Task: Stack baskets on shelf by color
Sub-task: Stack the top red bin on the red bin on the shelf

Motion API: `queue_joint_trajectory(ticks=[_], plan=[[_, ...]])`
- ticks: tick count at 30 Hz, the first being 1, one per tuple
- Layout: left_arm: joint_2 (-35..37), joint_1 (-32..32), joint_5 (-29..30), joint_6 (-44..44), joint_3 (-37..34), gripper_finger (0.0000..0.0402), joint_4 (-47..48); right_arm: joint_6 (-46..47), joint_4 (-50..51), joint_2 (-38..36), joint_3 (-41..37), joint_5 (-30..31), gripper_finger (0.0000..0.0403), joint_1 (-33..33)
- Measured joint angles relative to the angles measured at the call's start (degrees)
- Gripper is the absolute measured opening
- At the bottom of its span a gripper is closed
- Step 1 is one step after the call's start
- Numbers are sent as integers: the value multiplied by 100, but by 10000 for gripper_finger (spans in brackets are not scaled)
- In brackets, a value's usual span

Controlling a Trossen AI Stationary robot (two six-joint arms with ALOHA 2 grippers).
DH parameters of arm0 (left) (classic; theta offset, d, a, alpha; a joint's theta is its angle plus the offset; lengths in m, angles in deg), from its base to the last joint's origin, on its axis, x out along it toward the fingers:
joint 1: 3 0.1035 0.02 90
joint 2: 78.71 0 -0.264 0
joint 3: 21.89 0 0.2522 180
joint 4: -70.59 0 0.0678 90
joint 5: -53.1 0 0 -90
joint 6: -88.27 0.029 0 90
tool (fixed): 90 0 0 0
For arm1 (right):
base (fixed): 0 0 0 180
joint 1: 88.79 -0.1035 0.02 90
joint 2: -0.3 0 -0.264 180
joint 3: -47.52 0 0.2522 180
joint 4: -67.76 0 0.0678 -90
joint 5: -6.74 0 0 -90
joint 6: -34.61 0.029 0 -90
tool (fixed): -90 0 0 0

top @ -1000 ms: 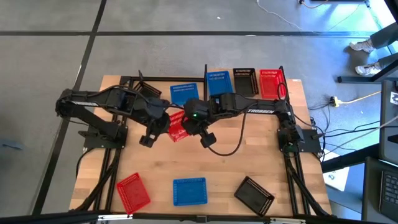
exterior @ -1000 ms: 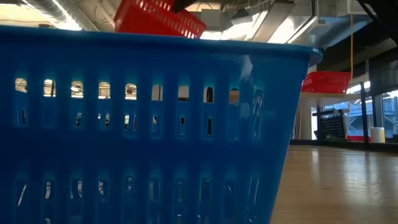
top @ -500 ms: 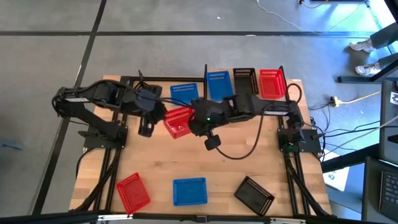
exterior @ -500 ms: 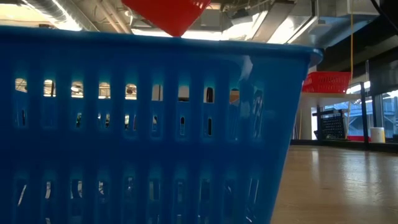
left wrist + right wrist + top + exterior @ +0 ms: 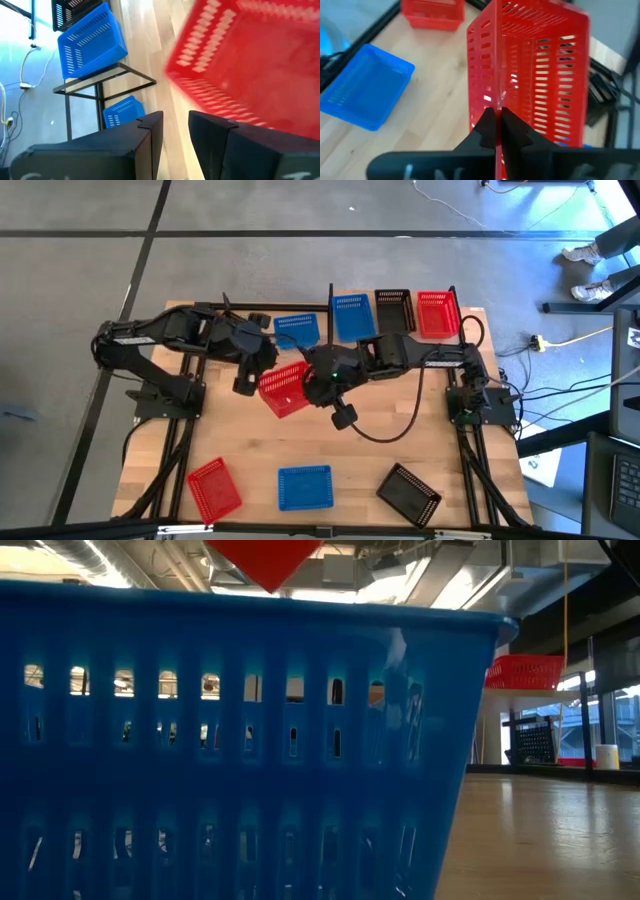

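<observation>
My right gripper (image 5: 496, 120) is clamped on the rim of a red basket (image 5: 283, 387), fingers pinched together over one thin wall, so the basket hangs tilted in the air over the middle of the table (image 5: 420, 450) rather than resting on it. My left gripper (image 5: 175, 130) sits just beside the same basket on its far side from me, fingers parted a little and closed on nothing. The relation that matters is where this load has to go: the shelf (image 5: 395, 332) lies back along my own forearm, toward the rear edge, and the red shelf basket (image 5: 435, 313) stands at its right end, next to a black basket (image 5: 392, 310) and a blue basket (image 5: 350, 315). My right arm is stretched far inward across the table, elbow low, so I judge it the nearer and better-placed arm for the trip. The carried basket's long axis runs askew to the shelf row; I would need to level and turn it before nesting.
</observation>
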Motion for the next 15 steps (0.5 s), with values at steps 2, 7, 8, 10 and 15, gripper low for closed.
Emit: queue_joint_trajectory(ticks=[2, 7, 8, 10, 15], plan=[[-48, 165, -192, 17, 0, 85, -55, -15, -129, 0, -31, -76, 0, -19], [-49, 566, -575, 32, -9, 85, -12, -41, -183, 0, -37, -81, 0, -73], [-59, 656, -640, 32, -11, 85, -9, -39, -181, 0, -37, -80, 0, -89], [-67, 835, -750, 36, -13, 85, 5, -39, -181, 0, -37, -76, 0, -116], [-69, 1202, -1057, 49, -21, 85, 266, -41, -185, 0, -31, -56, 0, -177]])
